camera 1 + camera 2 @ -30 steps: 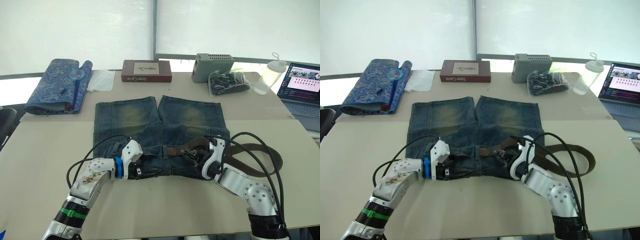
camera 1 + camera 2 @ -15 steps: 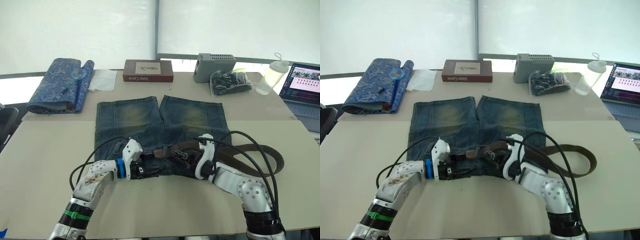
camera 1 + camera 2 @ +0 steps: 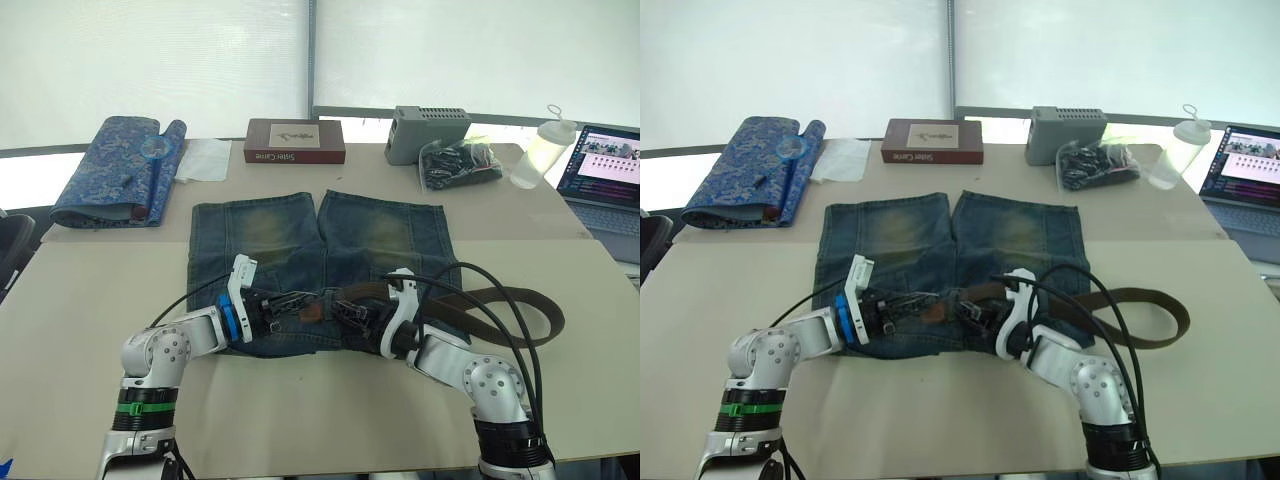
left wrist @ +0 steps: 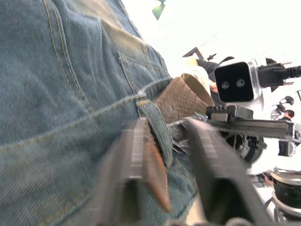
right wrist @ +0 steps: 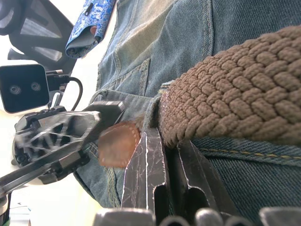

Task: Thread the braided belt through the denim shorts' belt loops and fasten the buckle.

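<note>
Denim shorts [image 3: 318, 250] flat on the table [image 3: 80, 300], waistband at the near edge. Braided belt [image 3: 500, 300] looped on the right, then running left across the waistband. Right gripper [image 5: 164, 155] clamped on the braided belt beside a belt loop [image 4: 157, 127]. Left gripper [image 4: 164, 155] spread apart around that belt loop and the belt's leather tip [image 5: 117, 143]. Both grippers close together at mid waistband. Laptop [image 3: 605, 175] far right.

Rough woven belt [image 5: 244, 89], faded denim shorts [image 3: 270, 235]
</note>
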